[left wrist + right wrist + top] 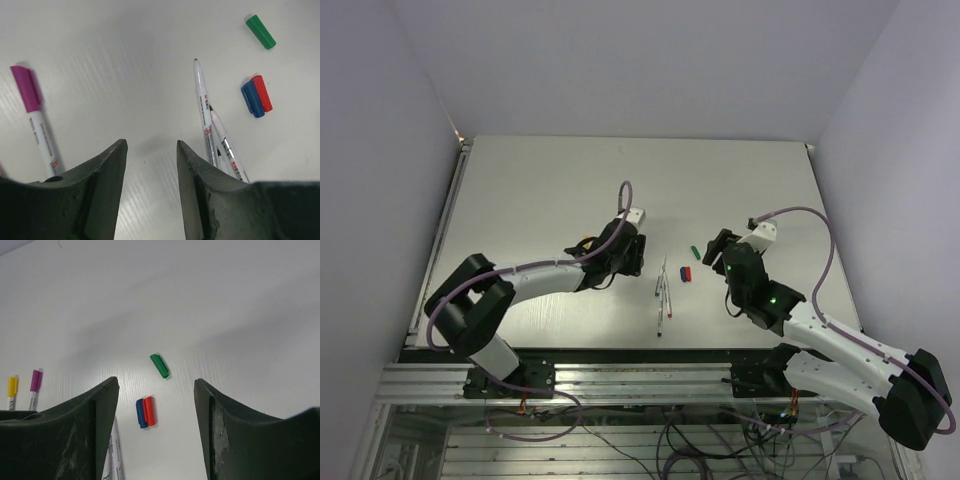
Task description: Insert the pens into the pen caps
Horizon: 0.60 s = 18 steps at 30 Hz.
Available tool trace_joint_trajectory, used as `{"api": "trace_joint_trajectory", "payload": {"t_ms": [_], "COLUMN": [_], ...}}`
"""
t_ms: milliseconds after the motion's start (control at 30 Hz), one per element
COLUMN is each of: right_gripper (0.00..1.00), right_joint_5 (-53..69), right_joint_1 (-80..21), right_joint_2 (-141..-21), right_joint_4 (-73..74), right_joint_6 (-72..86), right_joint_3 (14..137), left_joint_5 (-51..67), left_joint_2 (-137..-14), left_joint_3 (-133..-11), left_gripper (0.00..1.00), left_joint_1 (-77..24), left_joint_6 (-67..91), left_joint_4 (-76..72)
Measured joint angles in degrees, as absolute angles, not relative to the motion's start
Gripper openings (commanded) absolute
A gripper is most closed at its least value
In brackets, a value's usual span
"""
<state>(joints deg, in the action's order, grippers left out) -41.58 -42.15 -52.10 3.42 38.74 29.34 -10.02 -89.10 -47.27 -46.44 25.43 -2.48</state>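
Several uncapped white pens (663,295) lie in a loose bundle mid-table; three of them (202,110) show in the left wrist view. A green cap (159,365) lies alone, with a blue cap (141,413) and a red cap (149,410) side by side nearer to me. A purple-capped pen (30,90) lies left of the left gripper, and an orange-yellow capped pen (12,386) lies beside it. My left gripper (150,145) is open over bare table, left of the bundle. My right gripper (155,381) is open, and the three loose caps show between its fingers, on the table beyond them.
The table (540,190) is a pale flat sheet with a metal rail along its left edge (448,220). White walls close in at the back and on both sides. Cables hang below the near edge (660,430).
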Motion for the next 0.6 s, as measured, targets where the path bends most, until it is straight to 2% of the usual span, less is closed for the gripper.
{"api": "trace_joint_trajectory", "payload": {"t_ms": [600], "right_gripper": [0.57], "right_joint_5": [-41.9], "right_joint_1": [-42.1], "right_joint_2": [-49.7], "right_joint_4": [5.1], "right_joint_6": [40.5], "right_joint_3": [27.2], "left_joint_5": [-11.8], "left_joint_2": [-99.5], "left_joint_3": [-54.4], "left_gripper": [0.53], "left_joint_1": [-53.6], "left_joint_6": [24.8], "left_joint_4": [-2.7]}}
